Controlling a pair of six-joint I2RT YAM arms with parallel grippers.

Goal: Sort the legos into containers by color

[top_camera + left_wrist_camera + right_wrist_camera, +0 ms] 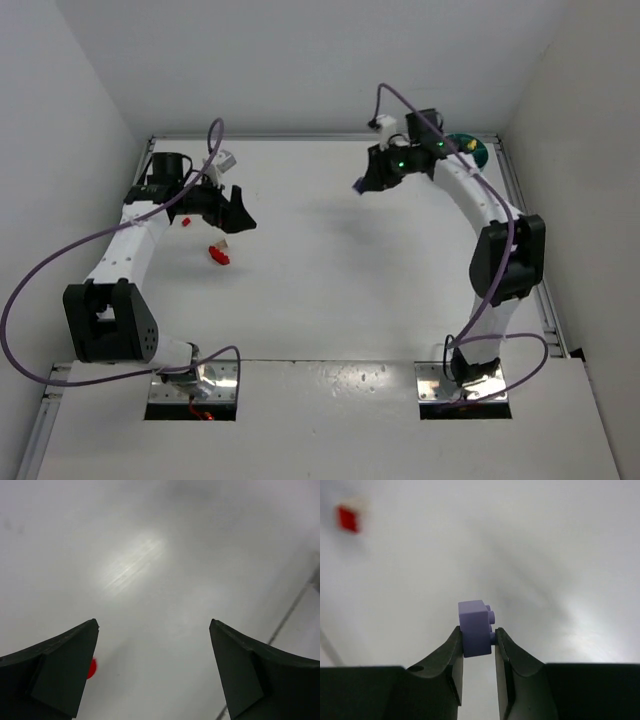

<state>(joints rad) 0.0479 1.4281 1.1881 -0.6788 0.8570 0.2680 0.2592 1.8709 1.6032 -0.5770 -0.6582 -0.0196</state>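
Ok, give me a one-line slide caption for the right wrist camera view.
Right tool pinching a purple lego brick over the white table, a blurred red brick at upper left.

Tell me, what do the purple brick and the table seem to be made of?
The purple brick: likely moulded plastic, smooth, matte; crisp edges, round studs. The table: perhaps painted metal or laminate, semi-glossy; a streaked bright reflection shows.

The table (150, 555) looks smooth with a soft sheen; the lilac lego (474, 622) is matt plastic; the right gripper (478, 631) has dark matt plastic fingers (445, 662); the base plates (432, 383) gleam like metal
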